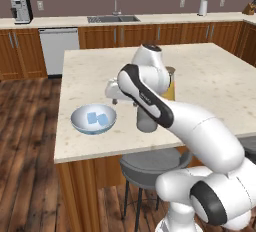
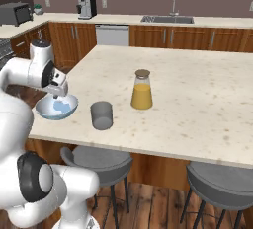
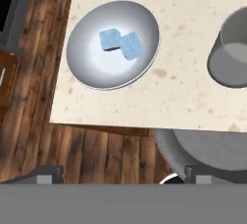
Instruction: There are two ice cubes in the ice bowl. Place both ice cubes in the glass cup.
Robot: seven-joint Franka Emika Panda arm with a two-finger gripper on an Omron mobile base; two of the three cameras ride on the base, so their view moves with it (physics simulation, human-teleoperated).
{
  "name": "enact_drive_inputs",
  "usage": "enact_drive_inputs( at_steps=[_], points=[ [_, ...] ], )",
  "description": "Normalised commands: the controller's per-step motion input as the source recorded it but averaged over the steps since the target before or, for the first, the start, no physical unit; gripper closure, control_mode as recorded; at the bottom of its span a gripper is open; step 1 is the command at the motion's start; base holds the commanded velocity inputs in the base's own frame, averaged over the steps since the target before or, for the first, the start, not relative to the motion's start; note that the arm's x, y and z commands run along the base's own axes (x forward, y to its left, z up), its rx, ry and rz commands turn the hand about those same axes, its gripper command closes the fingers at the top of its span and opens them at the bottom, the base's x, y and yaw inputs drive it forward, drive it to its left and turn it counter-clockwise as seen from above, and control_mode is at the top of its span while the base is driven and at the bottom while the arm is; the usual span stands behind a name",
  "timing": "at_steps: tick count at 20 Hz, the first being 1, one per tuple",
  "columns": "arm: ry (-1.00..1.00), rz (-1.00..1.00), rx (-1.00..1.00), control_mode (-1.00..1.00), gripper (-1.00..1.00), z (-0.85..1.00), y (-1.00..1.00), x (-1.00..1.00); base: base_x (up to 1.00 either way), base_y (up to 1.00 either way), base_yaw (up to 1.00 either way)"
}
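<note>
My view down the hand, left to right: ice bowl point(image 3: 87, 68) near the counter's left edge, wide, shallow, round, glossy whitish-blue inside with a grey-blue rim. Both ice cubes point(image 3: 121, 44) lie in its middle, small, pale blue, translucent, touching each other at a corner. Right of the bowl, apart from it on the speckled beige island counter point(image 3: 183, 97), the glass cup point(image 3: 230, 56), smoky grey, straight-sided, no handle, upright, nothing seen inside, partly cut by the frame edge. A grey bar stool point(image 3: 212, 148) sits below the counter edge.

My gripper point(image 3: 123, 174): jaws spread wide, nothing between them, tips over the floor and stool side, not over the bowl. In the left base view my gripper point(image 1: 114, 96) hangs beside the bowl point(image 1: 93, 119), clear of it.

Right base view: bowl point(image 2: 56, 107), then cup point(image 2: 101, 115) just beside it, then a lidded jar point(image 2: 142, 90) of orange liquid further right, well clear of the cup.

No brands or readable writing on the bowl, cup or jar. Dark marking on my forearm, too small to read.
</note>
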Motion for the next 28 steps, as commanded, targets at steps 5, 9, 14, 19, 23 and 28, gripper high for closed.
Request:
enact_drive_inputs(
  at_steps=[5, 9, 14, 19, 23, 28],
  points=[
    [0.07, 0.00, -0.24, -1.00, -1.00, 0.00, 0.81, 0.17, 0.00, 0.00, 0.00],
    [0.05, 0.00, -0.11, -1.00, -1.00, 0.00, 0.45, 0.14, 0.00, 0.00, 0.00],
    [0.00, 0.00, -0.03, -1.00, -1.00, -0.20, 0.00, 0.18, 0.00, 0.00, 0.00],
    [-0.01, -0.03, -0.01, -1.00, -1.00, -0.45, 0.00, 0.46, 0.00, 0.00, 0.00],
    [-0.02, -0.04, -0.01, -1.00, -1.00, -0.33, 0.00, 0.45, 0.00, 0.00, 0.00],
    [0.00, -0.02, -0.03, -1.00, -1.00, -0.46, 0.00, 0.35, 0.00, 0.00, 0.00]
  ],
)
